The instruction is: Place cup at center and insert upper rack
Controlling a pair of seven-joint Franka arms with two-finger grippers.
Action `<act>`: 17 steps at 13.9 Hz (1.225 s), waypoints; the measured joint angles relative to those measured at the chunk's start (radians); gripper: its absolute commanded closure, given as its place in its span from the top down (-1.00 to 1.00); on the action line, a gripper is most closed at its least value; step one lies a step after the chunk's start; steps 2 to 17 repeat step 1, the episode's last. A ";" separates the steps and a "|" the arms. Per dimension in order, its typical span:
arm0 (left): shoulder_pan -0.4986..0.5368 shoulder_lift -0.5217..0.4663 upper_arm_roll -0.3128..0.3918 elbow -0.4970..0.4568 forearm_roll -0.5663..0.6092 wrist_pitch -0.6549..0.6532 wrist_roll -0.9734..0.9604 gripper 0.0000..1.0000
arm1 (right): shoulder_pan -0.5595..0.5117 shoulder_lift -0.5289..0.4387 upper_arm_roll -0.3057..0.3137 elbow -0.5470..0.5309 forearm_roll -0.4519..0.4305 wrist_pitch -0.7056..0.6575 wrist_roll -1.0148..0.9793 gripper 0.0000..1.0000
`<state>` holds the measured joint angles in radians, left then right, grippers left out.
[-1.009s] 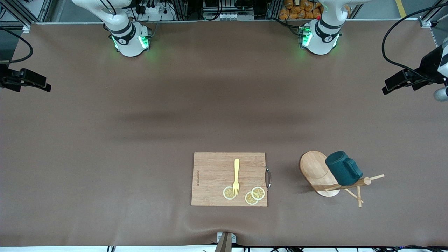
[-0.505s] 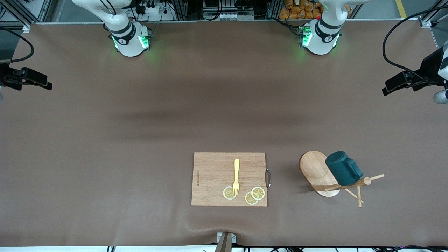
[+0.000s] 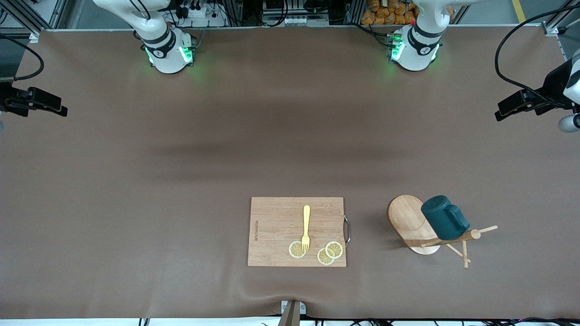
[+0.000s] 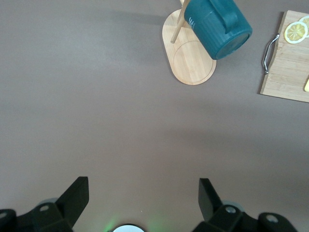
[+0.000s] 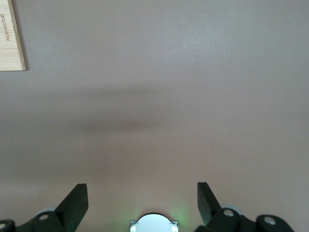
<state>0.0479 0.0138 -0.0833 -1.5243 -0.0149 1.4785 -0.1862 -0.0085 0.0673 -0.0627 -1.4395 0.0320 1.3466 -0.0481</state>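
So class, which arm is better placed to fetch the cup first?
Left, probably. The cup hangs on the upper rack at the left arm's end of the table, and only the open left gripper views it.

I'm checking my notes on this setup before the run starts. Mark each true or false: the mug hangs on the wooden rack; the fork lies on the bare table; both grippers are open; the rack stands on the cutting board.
1. The mug hangs on the wooden rack: true.
2. The fork lies on the bare table: false, it lies on the cutting board, its tines on a lemon slice.
3. The left gripper and right gripper are open: true.
4. The rack stands on the cutting board: false, it stands on the table beside the board, toward the left arm's end.
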 measured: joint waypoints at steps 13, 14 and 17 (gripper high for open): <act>-0.001 0.000 -0.007 0.001 0.002 0.000 0.000 1.00 | 0.000 0.000 0.000 0.000 0.000 0.000 0.000 1.00; -0.001 0.000 -0.007 0.001 0.002 0.000 0.000 1.00 | 0.000 0.000 0.000 0.000 0.000 0.000 0.000 1.00; -0.001 0.000 -0.007 0.001 0.002 0.000 0.000 1.00 | 0.000 0.000 0.000 0.000 0.000 0.000 0.000 1.00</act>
